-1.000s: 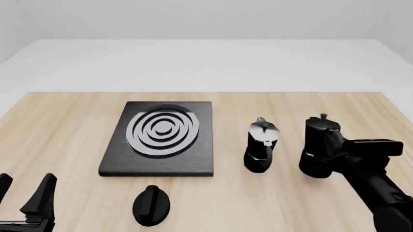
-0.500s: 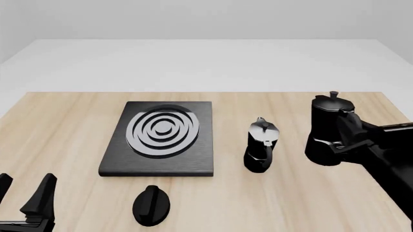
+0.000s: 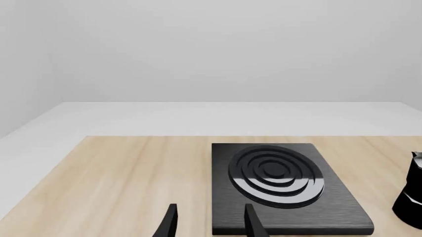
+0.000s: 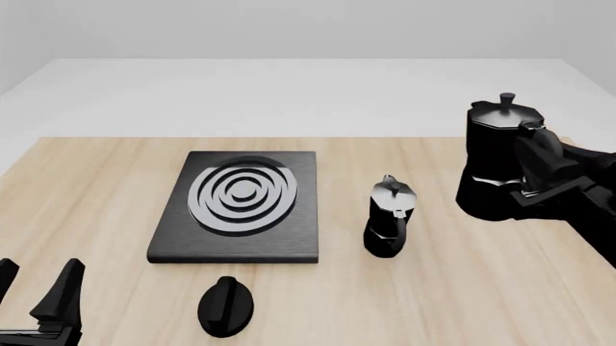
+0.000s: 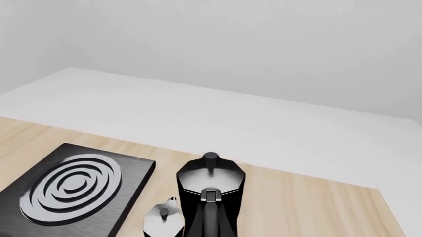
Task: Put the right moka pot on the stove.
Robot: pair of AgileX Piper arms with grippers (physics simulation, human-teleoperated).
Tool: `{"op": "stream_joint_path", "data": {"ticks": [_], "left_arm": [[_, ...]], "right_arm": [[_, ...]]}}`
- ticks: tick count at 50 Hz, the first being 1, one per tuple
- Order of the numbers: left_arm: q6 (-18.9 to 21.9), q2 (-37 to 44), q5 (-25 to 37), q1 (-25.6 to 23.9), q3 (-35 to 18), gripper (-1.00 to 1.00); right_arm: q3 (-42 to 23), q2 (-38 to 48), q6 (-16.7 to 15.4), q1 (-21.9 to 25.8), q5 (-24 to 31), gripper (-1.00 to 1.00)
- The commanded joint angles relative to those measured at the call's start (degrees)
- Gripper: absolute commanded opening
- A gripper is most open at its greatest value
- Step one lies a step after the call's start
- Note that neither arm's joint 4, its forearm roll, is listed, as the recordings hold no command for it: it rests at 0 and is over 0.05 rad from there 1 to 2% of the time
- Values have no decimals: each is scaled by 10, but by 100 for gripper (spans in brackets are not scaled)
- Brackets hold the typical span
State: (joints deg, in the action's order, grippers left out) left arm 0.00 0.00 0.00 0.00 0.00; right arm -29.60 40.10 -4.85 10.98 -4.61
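Front view: right gripper (image 4: 541, 167) seemingly pinches the right moka pot (image 4: 498, 160) by its handle, aloft. Carry it level over the other pot (image 4: 390, 216) to the stove (image 4: 241, 205). Left gripper (image 3: 207, 224) is spread.

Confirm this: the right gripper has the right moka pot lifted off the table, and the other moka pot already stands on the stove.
Wrong on one count. In the front view the other moka pot stands on the table beside the stove, not on it. The right gripper does hold the right moka pot lifted.

We're looking at a bare simulated kitchen mock-up: a pale wooden table (image 4: 97, 187) against blank grey-white walls, with a black stove (image 4: 241, 205), its separate round knob (image 4: 225, 305) and two moka pots the only kitchen signs.
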Motion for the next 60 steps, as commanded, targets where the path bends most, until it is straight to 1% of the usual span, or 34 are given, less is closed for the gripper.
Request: {"op": "stream_joint_path", "data": {"ticks": [1,6,10,12,15,19,23,24,29,31,32,40,44,52,55,60], "left_arm": [[0,0,0,0,0,100],[0,0,0,0,0,100],[0,0,0,0,0,100],[0,0,0,0,0,100],[0,0,0,0,0,100],[0,0,0,0,0,100],[0,0,0,0,0,100],[0,0,0,0,0,100],[0,0,0,0,0,100],[0,0,0,0,0,100],[0,0,0,0,0,100],[0,0,0,0,0,100],[0,0,0,0,0,100],[0,0,0,0,0,100],[0,0,0,0,0,100],[0,0,0,0,0,100]], "right_arm": [[-57,7,-3,33,2,-100],[-73,26,-3,54,-9,-100],[-81,48,2,71,-25,-100],[-80,51,1,73,-31,-100],[-81,68,9,85,-51,-100],[-85,95,4,103,-75,-100],[-88,103,4,112,-83,-100],[-93,117,4,118,-95,-100],[-106,150,0,140,-120,-100],[-113,162,4,155,-128,-100],[-113,162,4,155,-128,-100],[-141,230,-5,180,-169,-100],[-150,255,-10,190,-180,-100],[-180,337,0,212,-224,-100],[-191,359,-2,216,-230,-100],[-231,412,0,226,-233,-100]]}}
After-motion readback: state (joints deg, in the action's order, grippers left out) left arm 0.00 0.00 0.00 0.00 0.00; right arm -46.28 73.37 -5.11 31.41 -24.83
